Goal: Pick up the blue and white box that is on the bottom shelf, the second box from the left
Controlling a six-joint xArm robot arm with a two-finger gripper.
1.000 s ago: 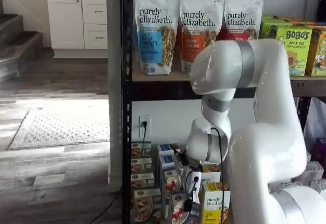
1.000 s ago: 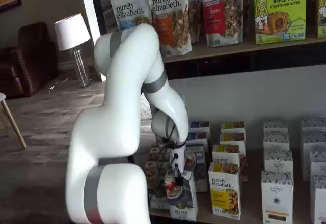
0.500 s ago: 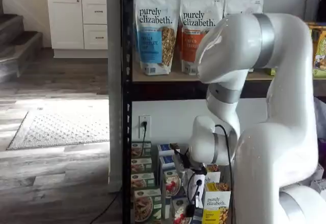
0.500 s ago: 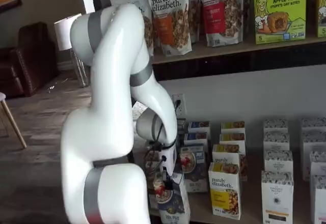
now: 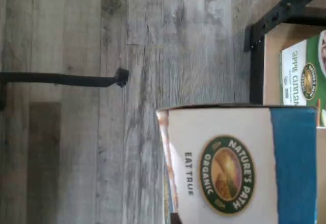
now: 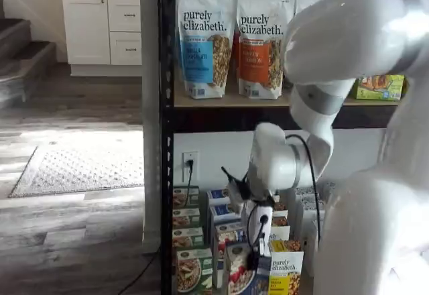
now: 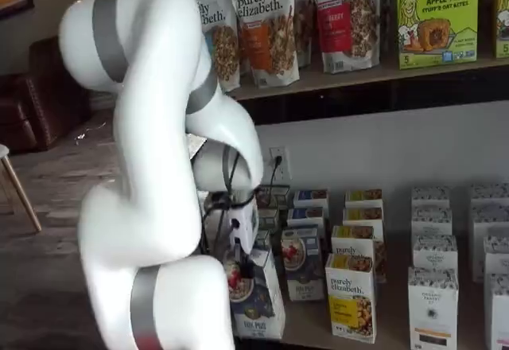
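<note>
One blue and white box (image 7: pixel 253 296) has come off the bottom shelf (image 7: pixel 374 336) since a second ago; my gripper (image 7: pixel 238 248) stays clamped on it, so I judge the pick nearly done.

"NATURE'S PATH ORGANIC" is read on a round seal, with "EAT TRUE" beside it, on the white top of the blue and white box (image 5: pixel 239 168) in the wrist view. "Apple cinnamon" is partly legible on a green box (image 5: pixel 305 74) there. "Purely elizabeth." is printed on granola bags (image 6: pixel 204 40) on the upper shelf and on a yellow box (image 7: pixel 351 296). "BOBO'S APPLE PIE" is shown on a green-yellow box (image 7: pixel 437 16).
</note>
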